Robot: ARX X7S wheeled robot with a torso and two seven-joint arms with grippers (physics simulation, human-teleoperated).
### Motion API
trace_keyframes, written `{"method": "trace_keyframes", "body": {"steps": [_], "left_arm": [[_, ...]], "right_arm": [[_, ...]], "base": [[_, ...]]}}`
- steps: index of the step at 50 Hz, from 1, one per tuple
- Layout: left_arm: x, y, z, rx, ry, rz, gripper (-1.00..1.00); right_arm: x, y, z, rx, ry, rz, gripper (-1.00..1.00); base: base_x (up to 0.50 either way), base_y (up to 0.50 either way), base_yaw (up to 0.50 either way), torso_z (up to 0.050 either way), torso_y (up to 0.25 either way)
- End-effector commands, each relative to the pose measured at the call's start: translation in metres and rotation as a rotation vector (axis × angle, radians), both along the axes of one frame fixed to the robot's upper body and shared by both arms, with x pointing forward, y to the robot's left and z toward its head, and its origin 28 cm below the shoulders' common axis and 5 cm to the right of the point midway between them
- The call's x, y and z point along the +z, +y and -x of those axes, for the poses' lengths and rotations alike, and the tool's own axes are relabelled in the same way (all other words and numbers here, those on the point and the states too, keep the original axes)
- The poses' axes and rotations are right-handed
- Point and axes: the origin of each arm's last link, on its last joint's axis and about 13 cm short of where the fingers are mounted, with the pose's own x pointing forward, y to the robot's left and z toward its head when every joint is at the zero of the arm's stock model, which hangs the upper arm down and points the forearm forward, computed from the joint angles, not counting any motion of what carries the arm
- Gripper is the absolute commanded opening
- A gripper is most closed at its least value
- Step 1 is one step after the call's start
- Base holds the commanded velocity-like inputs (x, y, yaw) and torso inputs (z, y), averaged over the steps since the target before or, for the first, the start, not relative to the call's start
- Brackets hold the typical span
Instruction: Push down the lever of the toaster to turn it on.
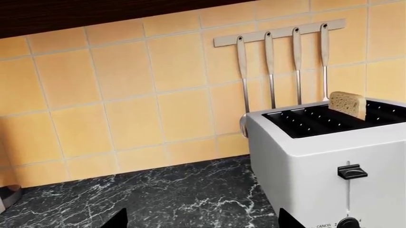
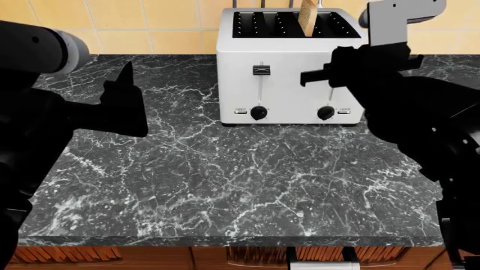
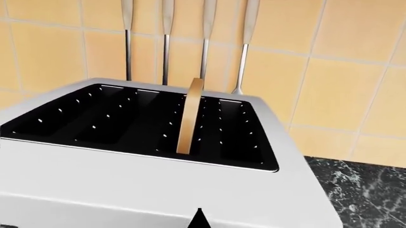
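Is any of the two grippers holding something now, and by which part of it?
Nothing is held. The left gripper hangs free over the counter. The right gripper is at the front of the toaster, but a grip on the lever cannot be told.

The toaster (image 2: 289,67) stands on the tabletop (image 2: 225,180) at its rear, just before the tiled wall (image 1: 127,95). A bread slice (image 2: 307,17) stands upright in a slot right of the toaster's middle. On the toaster's front, a tab (image 2: 260,70) sits left of centre, with a knob (image 2: 258,112) below it and a second knob (image 2: 325,113) to the right. The right lever is hidden behind the right gripper (image 2: 318,76), which is before the toaster's right half. The left gripper (image 2: 123,93) is over the tabletop, left of the toaster and well apart from it. Utensils (image 1: 284,66) hang from a rail (image 1: 279,32) on the wall behind the toaster.
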Motion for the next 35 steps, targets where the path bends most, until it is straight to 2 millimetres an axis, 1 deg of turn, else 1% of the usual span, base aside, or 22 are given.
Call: {"method": "trace_keyframes", "body": {"steps": [1, 4, 6, 17, 23, 29, 32, 35], "left_arm": [[0.000, 0.000, 0.000, 0.001, 0.000, 0.002, 1.00], [0.001, 0.000, 0.000, 0.002, 0.000, 0.002, 1.00], [-0.003, 0.000, 0.000, 0.002, 0.000, 0.003, 1.00], [0.000, 0.003, 0.002, 0.004, 0.002, 0.006, 1.00], [-0.008, 0.004, 0.004, 0.004, 0.000, 0.006, 1.00], [-0.010, 0.005, 0.004, 0.006, 0.000, 0.004, 1.00], [-0.010, 0.005, 0.005, 0.008, 0.000, 0.004, 1.00], [-0.004, 0.005, 0.004, 0.009, 0.000, 0.006, 1.00]], "right_arm": [[-0.003, 0.001, 0.000, 0.003, 0.018, 0.012, -1.00], [-0.003, 0.001, 0.000, 0.005, 0.021, 0.016, -1.00], [-0.003, 0.002, 0.000, 0.009, 0.024, 0.018, -1.00], [-0.007, 0.002, 0.000, 0.005, 0.052, 0.021, -1.00], [-0.010, 0.001, 0.000, -0.004, 0.063, 0.021, -1.00], [-0.011, 0.001, 0.000, -0.011, 0.071, 0.019, -1.00], [-0.012, 0.001, 0.000, -0.019, 0.074, 0.017, -1.00], [-0.012, 0.001, 0.000, -0.019, 0.076, 0.017, -1.00]], "base": [[0.00, 0.00, 0.00, 0.000, 0.000], [0.00, 0.00, 0.00, 0.000, 0.000], [0.00, 0.00, 0.00, 0.000, 0.000], [0.00, 0.00, 0.00, 0.000, 0.000], [0.00, 0.00, 0.00, 0.000, 0.000], [0.00, 0.00, 0.00, 0.000, 0.000], [0.00, 0.00, 0.00, 0.000, 0.000], [0.00, 0.00, 0.00, 0.000, 0.000]]}}
